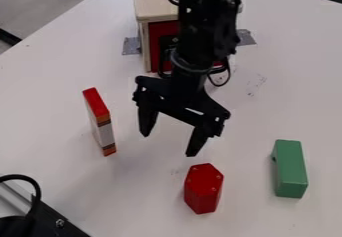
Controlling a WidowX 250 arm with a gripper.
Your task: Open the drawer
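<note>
One red drawer (160, 29) beyond end effector (168, 145), partly behind arm (197, 36).

A black robot arm (194, 36) reaches down from twelve o'clock over a white table (53, 101). Its gripper (168, 143) hangs near the centre, fingers spread apart, holding nothing. Behind the arm, at twelve o'clock, a wooden cabinet (152, 6) with a red drawer front (160, 31) is partly hidden, grey tape (131, 46) at both sides. A slim red, orange and white box (101, 123) stands at nine o'clock, a green block (290, 168) lies at four, and a red hexagonal block (203, 188) sits between five and six.
</note>
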